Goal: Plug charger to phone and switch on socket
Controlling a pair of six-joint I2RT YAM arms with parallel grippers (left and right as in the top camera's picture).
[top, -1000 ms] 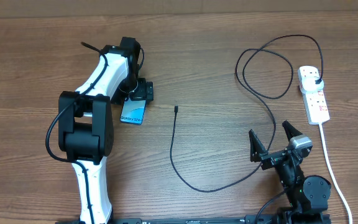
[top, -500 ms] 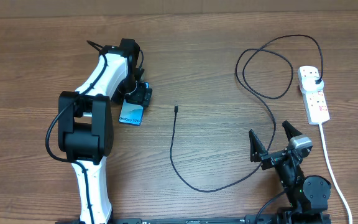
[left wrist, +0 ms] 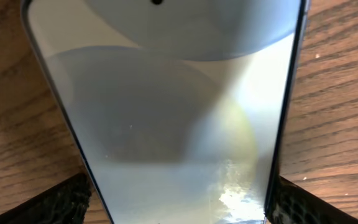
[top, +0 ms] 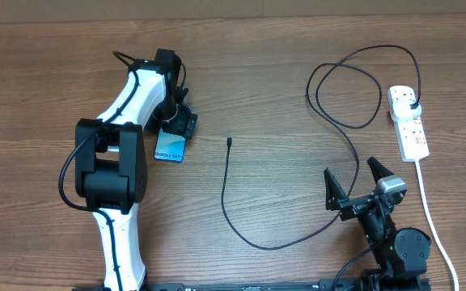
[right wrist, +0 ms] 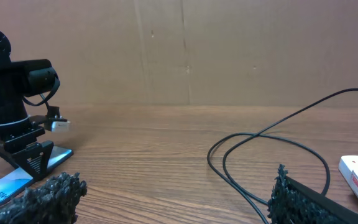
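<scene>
we are judging the task as barely begun: the charger (top: pixel 225 202) is sitting with its plug (top: pixel 412 105) in the socket (top: pixel 408 128), but its connector tip (top: pixel 229 142) is lying on the table (top: pixel 55 65) apart from the phone (top: pixel 171 149), and we cannot tell the switch's state. the left gripper (top: pixel 176 125) is clamping its pads (left wrist: pixel 61 199) on the phone's long edges at table left. the right gripper (top: pixel 350 167) is hanging wide open and empty, near the cable's loop.
</scene>
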